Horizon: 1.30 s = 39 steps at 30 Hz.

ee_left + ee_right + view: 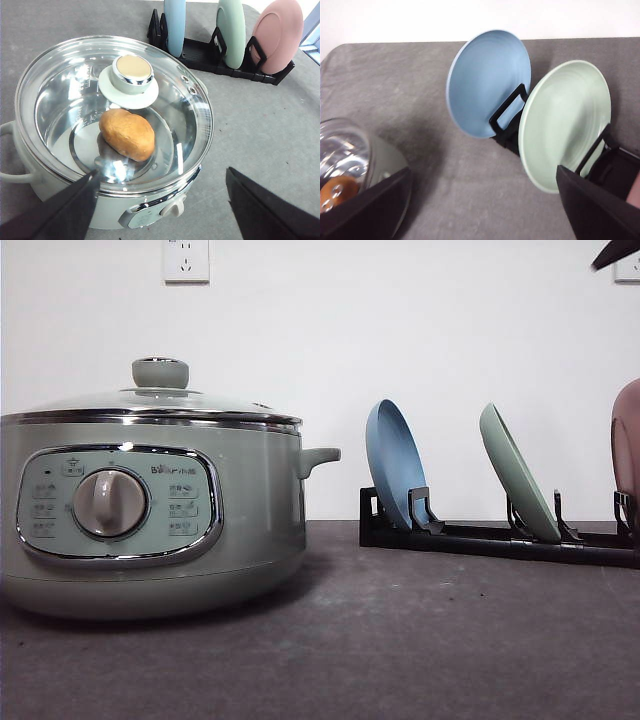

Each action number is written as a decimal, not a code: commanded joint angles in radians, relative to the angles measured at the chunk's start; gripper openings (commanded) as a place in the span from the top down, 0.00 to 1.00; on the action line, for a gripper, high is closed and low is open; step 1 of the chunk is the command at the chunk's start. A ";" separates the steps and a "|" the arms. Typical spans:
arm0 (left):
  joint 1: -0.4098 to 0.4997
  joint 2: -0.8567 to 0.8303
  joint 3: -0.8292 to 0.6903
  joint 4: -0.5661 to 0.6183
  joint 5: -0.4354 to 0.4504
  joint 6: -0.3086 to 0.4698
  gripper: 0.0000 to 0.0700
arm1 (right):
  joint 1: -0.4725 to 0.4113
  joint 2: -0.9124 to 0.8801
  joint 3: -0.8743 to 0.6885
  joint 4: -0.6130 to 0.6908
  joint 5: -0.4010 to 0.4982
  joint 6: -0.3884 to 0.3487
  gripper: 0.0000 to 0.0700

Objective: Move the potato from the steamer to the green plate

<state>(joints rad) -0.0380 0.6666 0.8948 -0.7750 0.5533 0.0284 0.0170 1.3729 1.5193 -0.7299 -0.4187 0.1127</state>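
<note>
Right now our left tool (162, 200) hangs with its jaws wide apart above the steamer (45, 185), gripping nothing; our right tool (482, 210) is likewise spread and empty, hovering over the counter (470, 190) near the plate rack (507, 112). Directly below the left tool, under the glass lid (180, 100), the potato (127, 134) lies on the steamer floor. We judge it firm, fairly light and smooth-skinned, so a grip across its narrow middle should hold. First the lid must come off by its knob (132, 72). Just ahead of the right tool the green plate (565, 120) stands on edge, beside the blue plate (487, 80).
</note>
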 commanded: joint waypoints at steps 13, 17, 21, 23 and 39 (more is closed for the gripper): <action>-0.002 0.005 0.023 0.009 0.005 0.012 0.27 | 0.029 0.355 0.185 0.115 0.008 0.045 0.22; -0.002 0.005 0.023 0.009 0.005 0.012 0.27 | 0.039 0.424 0.185 0.166 0.016 0.056 0.24; -0.002 0.005 0.023 0.008 0.005 0.012 0.27 | 0.049 0.480 0.185 0.200 0.051 0.063 0.24; -0.002 0.005 0.023 0.007 0.005 0.012 0.27 | 0.052 0.500 0.185 0.208 0.054 0.064 0.24; -0.002 0.005 0.023 0.004 0.005 0.012 0.26 | 0.059 0.548 0.185 0.208 0.087 0.069 0.74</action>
<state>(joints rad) -0.0380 0.6666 0.8948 -0.7792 0.5533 0.0284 0.0723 1.8954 1.6779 -0.5293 -0.3363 0.1668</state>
